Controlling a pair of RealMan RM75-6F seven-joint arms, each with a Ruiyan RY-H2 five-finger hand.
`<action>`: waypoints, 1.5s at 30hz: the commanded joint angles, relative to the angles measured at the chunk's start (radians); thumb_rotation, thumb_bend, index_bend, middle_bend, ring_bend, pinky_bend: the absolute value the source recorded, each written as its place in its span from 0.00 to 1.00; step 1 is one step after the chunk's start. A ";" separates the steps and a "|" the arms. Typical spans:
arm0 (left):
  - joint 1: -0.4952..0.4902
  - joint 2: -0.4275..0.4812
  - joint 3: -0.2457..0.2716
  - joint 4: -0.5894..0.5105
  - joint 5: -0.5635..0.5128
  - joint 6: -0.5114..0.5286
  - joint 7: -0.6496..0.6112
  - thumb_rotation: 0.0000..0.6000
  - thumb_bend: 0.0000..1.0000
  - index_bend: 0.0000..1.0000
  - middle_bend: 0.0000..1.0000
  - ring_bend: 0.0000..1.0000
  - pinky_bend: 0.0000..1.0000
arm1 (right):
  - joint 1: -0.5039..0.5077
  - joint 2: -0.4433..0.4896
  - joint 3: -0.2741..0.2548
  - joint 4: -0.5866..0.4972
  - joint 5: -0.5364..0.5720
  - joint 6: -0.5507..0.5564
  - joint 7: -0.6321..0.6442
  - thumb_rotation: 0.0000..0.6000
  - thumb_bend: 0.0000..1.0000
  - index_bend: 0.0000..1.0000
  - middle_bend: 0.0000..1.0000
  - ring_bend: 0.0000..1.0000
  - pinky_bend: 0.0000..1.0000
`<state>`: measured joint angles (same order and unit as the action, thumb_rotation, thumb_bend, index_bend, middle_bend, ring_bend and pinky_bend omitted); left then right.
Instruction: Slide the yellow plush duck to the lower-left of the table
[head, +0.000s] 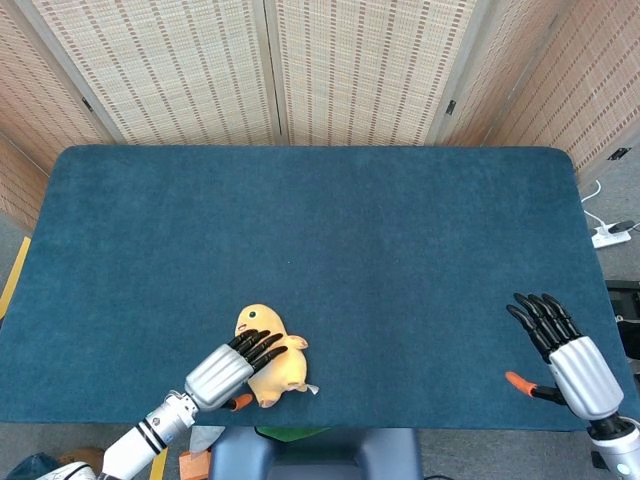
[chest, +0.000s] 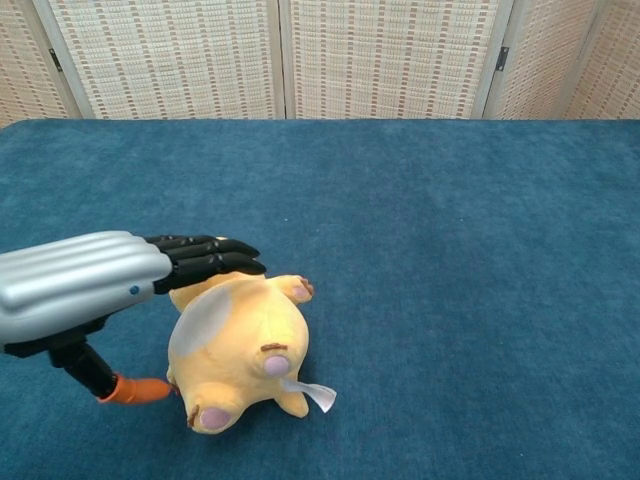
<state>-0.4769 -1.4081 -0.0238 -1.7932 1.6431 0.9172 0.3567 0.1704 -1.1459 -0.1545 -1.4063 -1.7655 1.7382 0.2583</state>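
While the yellow plush duck (head: 268, 368) lies on its back near the table's (head: 330, 250) front edge, at about seven o'clock from the table's middle, I have my left hand (head: 228, 368) reaching in from seven o'clock with nothing grasped. Its dark fingers (chest: 205, 255) are stretched out flat and side by side over the duck's head and chest; I cannot tell whether they touch it. A white tag (chest: 308, 394) sticks out by the duck's feet. My right hand (head: 568, 355) hovers at four o'clock, well apart, fingers spread and released. Woven screens (head: 300, 65) stand beyond the far edge.
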 joint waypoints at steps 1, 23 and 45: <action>-0.026 -0.037 -0.005 0.005 -0.037 -0.031 0.027 1.00 0.25 0.00 0.00 0.00 0.11 | 0.002 -0.002 0.009 -0.001 0.001 -0.018 -0.001 1.00 0.03 0.00 0.00 0.00 0.00; 0.004 -0.253 0.040 0.305 0.100 0.278 0.001 1.00 0.68 0.71 0.78 0.66 0.98 | 0.004 -0.002 0.039 -0.023 -0.006 -0.114 -0.014 1.00 0.04 0.00 0.00 0.00 0.00; 0.230 -0.027 0.130 0.652 0.110 0.642 -0.366 1.00 0.69 0.71 0.80 0.67 1.00 | -0.016 -0.017 0.054 -0.059 -0.025 -0.140 -0.070 1.00 0.04 0.00 0.00 0.00 0.00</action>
<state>-0.2790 -1.4077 0.0887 -1.2075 1.7810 1.5500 0.0830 0.1540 -1.1603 -0.1023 -1.4635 -1.7916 1.6008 0.1912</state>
